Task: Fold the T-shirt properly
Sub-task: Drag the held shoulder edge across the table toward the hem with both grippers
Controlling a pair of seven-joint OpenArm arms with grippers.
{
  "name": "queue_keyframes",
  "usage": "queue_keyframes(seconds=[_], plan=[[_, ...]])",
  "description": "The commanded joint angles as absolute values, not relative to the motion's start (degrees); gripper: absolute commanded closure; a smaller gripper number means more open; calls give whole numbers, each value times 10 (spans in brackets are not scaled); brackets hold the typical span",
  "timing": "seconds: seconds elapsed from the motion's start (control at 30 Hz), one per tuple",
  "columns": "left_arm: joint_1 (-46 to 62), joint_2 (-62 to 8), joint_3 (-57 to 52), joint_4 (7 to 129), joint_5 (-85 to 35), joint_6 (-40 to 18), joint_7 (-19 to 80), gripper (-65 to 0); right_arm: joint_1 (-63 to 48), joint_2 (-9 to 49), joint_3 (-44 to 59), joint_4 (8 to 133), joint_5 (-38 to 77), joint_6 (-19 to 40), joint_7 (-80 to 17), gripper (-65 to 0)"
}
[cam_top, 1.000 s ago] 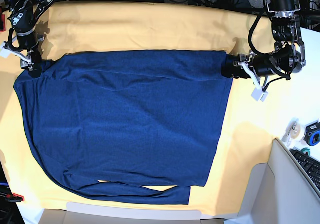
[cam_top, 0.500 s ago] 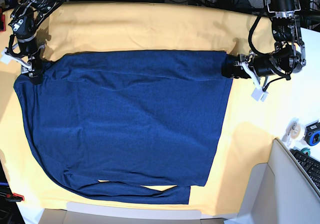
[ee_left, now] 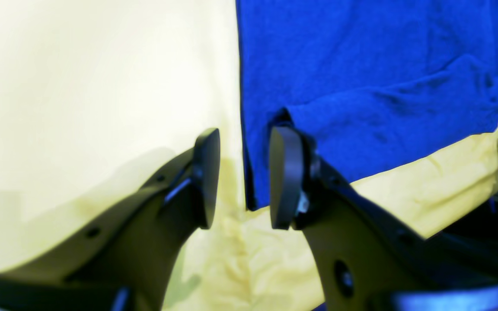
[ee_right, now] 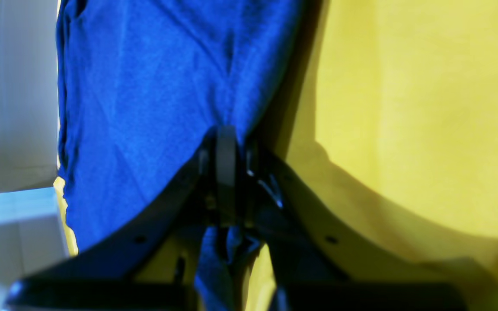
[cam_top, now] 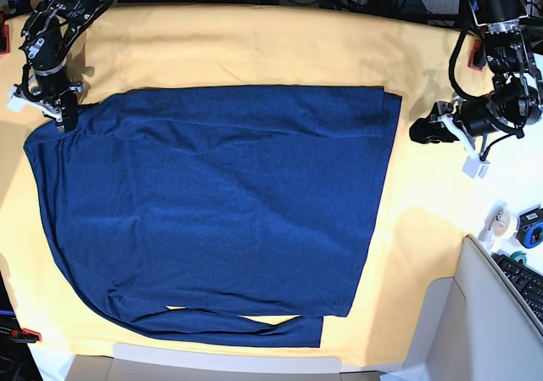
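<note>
T-shirt [cam_top: 212,203]: soft, limp; your right gripper [ee_right: 227,172] pinches its corner, left gripper [ee_left: 242,177] gapes beside its edge.

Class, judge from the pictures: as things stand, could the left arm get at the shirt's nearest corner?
Probably yes: the left gripper is open, the T-shirt corner lies just beyond its fingers on the yellow cloth, nothing between.
</note>
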State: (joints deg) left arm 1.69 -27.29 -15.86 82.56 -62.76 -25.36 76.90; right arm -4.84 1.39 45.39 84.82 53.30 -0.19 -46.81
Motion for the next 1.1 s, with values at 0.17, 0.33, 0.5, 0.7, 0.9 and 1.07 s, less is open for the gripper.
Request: queue_keyframes(seconds=[0.17, 0.33, 0.5, 0.7, 0.9, 1.07], plan=[[13, -276, -159, 765, -638, -255, 767, -216, -50, 2, 450, 836, 551, -15, -495, 0], [15, -262, -150, 764, -640, -255, 772, -216, -50, 2, 450, 836, 551, -15, -495, 0], [17, -254, -102, 764, -642, -255, 769, -216, -50, 1, 450, 836, 551, -15, -495, 0], [17, -235, -72, 765, -642, -255, 771, -216, -51, 1, 450, 836, 551, -15, -495, 0], [18, -233, -48, 765, -642, -255, 768, -215, -51, 1, 450, 836, 551, -15, -495, 0], [21, -233, -48, 765, -642, -255, 768, -212, -52, 1, 450, 836, 551, -15, -495, 0]])
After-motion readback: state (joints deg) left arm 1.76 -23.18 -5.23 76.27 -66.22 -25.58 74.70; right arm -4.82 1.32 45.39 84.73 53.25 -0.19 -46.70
